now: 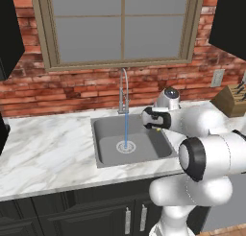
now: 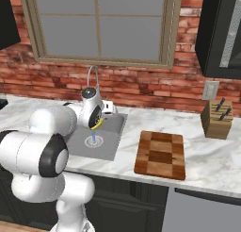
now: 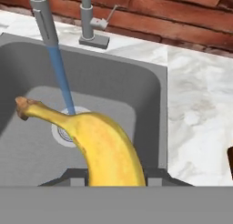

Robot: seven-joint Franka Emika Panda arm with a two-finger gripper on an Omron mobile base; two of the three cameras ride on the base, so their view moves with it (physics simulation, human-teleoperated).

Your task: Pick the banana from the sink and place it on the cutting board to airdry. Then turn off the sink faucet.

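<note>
Matt grey steel sink, white marble counter

Evenly and softly lit throughout, with no clear light source. Flat rendered shading, no glare on the marble counter or steel sink. Only faint shadows inside the basin. Slightly soft and low in detail, without edge distortion.

Knife block on marble counter (right of window)
</note>
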